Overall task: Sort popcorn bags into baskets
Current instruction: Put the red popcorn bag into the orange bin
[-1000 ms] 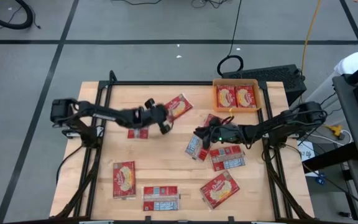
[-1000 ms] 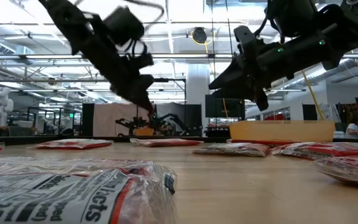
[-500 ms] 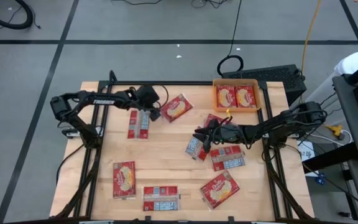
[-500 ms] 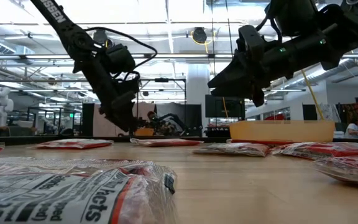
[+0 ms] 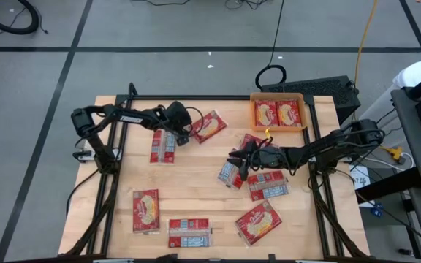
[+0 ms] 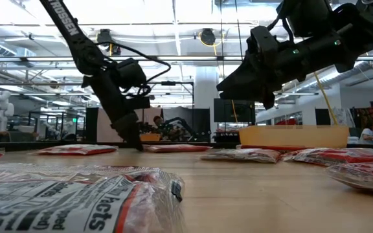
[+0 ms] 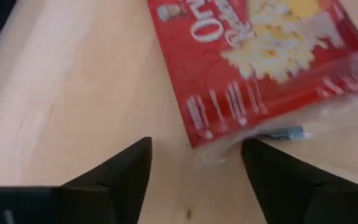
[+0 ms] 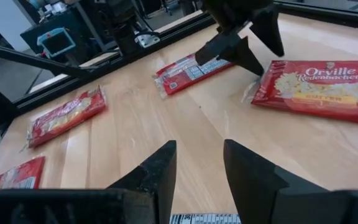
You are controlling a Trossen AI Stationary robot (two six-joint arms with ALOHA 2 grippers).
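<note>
The left gripper (image 7: 194, 163) has its jaws spread and empty, straddling the clear crimped edge of a popcorn bag (image 7: 260, 59) lying flat on the counter (image 5: 196, 186). The packet looks light, floppy and slick, so that edge seems the likeliest hold. The right gripper (image 5: 237, 162) hovers with jaws parted. The basket (image 5: 305, 111) holds two bags.

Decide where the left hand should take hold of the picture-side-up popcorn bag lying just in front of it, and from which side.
Grip the near short edge of the popcorn bag, where its clear plastic seam sticks out past the red print. It lies flat on the table, so come down from above with the left hand open astride that edge, one finger sliding under the seam. That is a judgement from its flat pose.
</note>
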